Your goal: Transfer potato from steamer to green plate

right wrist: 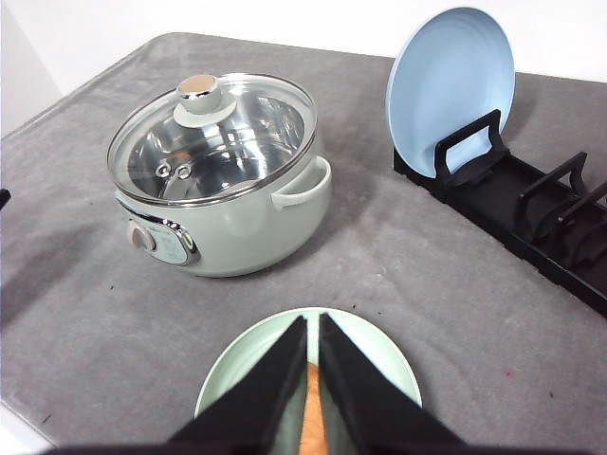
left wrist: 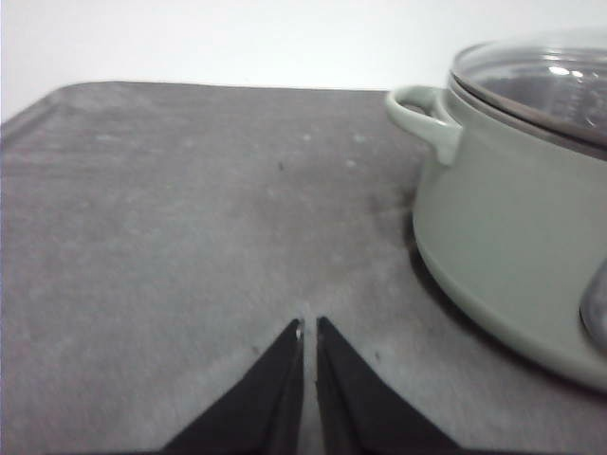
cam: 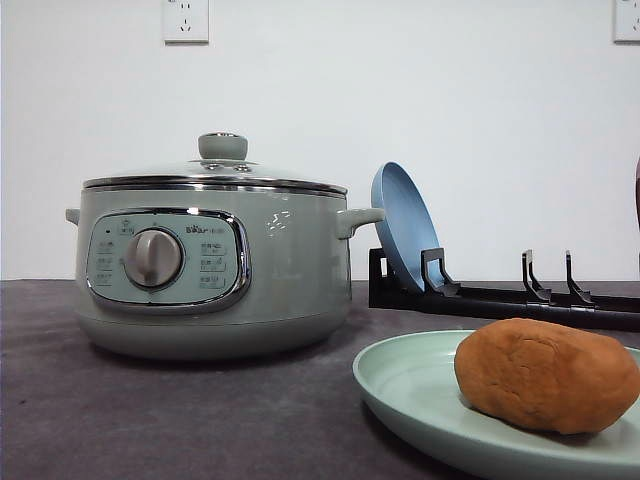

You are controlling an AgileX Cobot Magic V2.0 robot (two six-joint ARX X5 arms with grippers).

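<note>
Resting on the green plate (cam: 420, 385), the potato (cam: 547, 375) is half hidden behind the right pincer's (right wrist: 313, 327) nearly closed tips.

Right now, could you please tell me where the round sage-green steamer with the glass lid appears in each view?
Front view: steamer left of the shallow mint-green plate.
Left wrist view: steamer to the right of the left gripper.
Right wrist view: steamer beyond that plate.
Shared landmark: its glass lid.

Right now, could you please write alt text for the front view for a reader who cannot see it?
An orange-brown potato lies on a green plate at the near right of a grey table. Behind to the left stands a sage-green steamer with its glass lid on; a blue plate leans in a black rack.
</note>
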